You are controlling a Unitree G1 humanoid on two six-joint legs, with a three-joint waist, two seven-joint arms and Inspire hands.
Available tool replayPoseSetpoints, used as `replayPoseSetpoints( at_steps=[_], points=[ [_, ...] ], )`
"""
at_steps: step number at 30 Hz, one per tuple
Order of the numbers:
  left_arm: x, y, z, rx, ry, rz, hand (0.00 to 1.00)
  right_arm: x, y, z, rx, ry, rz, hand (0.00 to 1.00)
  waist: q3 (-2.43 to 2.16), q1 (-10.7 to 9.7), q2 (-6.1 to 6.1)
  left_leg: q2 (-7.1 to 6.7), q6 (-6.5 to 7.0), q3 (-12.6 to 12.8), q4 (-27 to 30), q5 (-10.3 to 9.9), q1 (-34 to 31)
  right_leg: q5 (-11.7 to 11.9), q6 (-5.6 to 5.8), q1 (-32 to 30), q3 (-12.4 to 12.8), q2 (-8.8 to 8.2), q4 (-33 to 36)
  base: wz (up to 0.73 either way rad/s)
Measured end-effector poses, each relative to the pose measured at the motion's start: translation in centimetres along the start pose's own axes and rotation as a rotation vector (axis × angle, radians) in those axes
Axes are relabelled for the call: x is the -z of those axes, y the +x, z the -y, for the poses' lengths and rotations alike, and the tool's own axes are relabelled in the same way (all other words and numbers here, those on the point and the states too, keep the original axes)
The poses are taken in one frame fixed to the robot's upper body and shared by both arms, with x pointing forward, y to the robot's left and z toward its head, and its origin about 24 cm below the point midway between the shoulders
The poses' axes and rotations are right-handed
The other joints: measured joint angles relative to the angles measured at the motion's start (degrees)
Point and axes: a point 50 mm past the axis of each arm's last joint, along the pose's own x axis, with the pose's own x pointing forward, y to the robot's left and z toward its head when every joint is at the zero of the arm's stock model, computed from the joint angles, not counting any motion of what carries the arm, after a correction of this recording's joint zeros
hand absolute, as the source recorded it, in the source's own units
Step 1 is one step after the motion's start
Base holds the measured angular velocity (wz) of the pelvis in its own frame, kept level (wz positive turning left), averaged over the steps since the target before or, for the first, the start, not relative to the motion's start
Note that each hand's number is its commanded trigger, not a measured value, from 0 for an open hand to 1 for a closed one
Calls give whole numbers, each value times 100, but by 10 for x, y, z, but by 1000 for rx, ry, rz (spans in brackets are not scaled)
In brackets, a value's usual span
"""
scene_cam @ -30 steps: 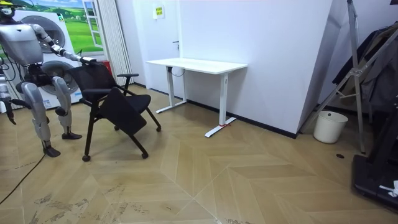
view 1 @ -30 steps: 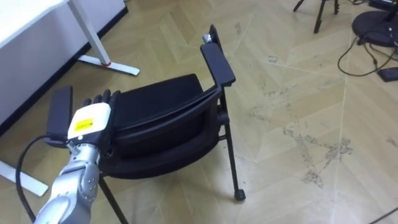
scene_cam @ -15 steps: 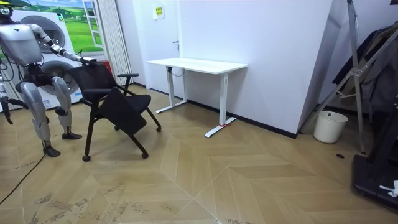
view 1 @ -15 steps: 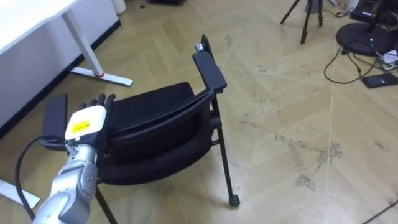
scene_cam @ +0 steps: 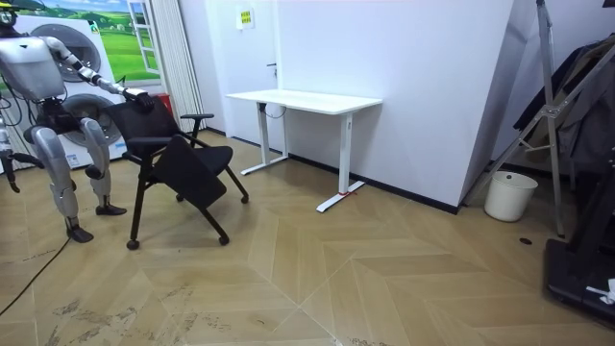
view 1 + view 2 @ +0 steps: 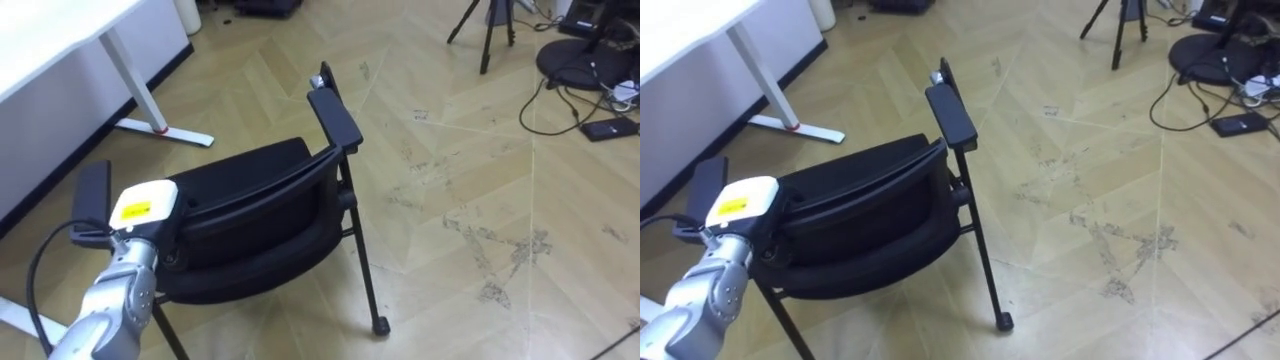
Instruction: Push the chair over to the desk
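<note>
A black chair [image 6: 250, 200] with armrests and small wheels stands on the wood floor in front of me, its backrest toward me. My left hand [image 6: 140, 210] rests on the top edge of the backrest at its left end, fingers curled over the edge and gripping it. The same hand [image 6: 735, 210] appears in the right eye view. In the room view I stand behind the chair [image 5: 178, 159] with my left arm stretched forward to the backrest [image 5: 135, 95]. My right hand [image 5: 8, 168] seems to hang at my side at the room view's left edge.
A white desk [image 6: 60, 40] stands to the left, its foot [image 6: 165, 130] on the floor just beyond the chair. Tripod legs and cables [image 6: 600, 60] lie at the far right. In the room view a white bin [image 5: 507, 195] stands by the wall.
My left hand's fingers, straight above the backrest before, have curled down over its top edge. The eye view has shifted a little; the chair stays in place in the room view.
</note>
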Motion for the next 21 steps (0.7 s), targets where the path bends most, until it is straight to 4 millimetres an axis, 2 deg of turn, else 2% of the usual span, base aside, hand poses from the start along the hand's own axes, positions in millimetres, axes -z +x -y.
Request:
replayPoseSetpoints(
  at_steps=[8,13,15,21],
  points=[
    [-3,0,-2,-23,0,16,100,0,0,2,25,9,3,0,22,-4,-28,2,0,13,0,0,-56,5,0,-7,-20,-4,-39,0],
    [-7,0,-10,-63,-2,26,100,-1,0,5,52,36,3,0,66,-8,-85,-5,0,-1,1,0,-162,-3,5,-104,-35,-18,29,2],
    [-9,0,-14,-74,4,28,100,1,0,9,88,88,-6,0,93,-62,-120,-3,1,-59,2,0,-180,-2,4,-95,-101,-24,31,14],
    [-11,-6,-17,-95,-1,22,100,-6,-1,30,209,157,6,0,90,-152,-136,-2,1,-90,10,0,-293,-2,3,-156,-148,-30,40,3]
  ],
)
